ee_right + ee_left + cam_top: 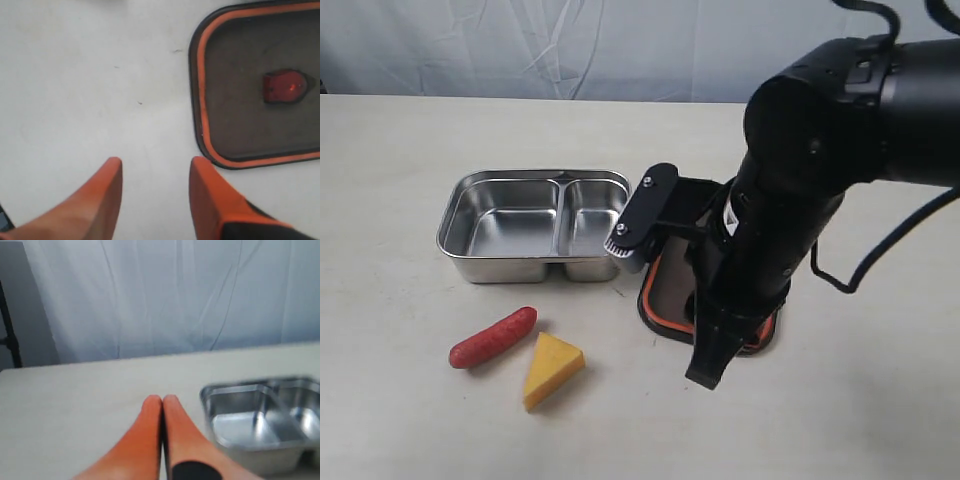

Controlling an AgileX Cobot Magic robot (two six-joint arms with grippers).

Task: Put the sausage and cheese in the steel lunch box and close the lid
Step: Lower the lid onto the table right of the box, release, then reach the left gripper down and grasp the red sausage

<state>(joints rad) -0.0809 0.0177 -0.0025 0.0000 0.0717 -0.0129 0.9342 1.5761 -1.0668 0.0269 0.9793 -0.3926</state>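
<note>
The red sausage (493,337) and the yellow cheese wedge (552,368) lie side by side on the table in front of the steel lunch box (510,268), whose two compartments hold nothing. The dark lid (670,295) with its orange rim lies flat to the right of the box, partly hidden by my right arm. My right gripper (708,368) hangs over the lid's near edge. In the right wrist view it (155,165) is open above bare table beside the lid (240,115) and its orange valve (285,86). My left gripper (162,399) is shut on nothing, with the lunch box (230,386) close by.
A pale cloth backdrop (570,45) hangs behind the table. My right arm's bulky black body (800,170) and a cable (880,250) stand over the table's right half. The left arm does not show in the exterior view.
</note>
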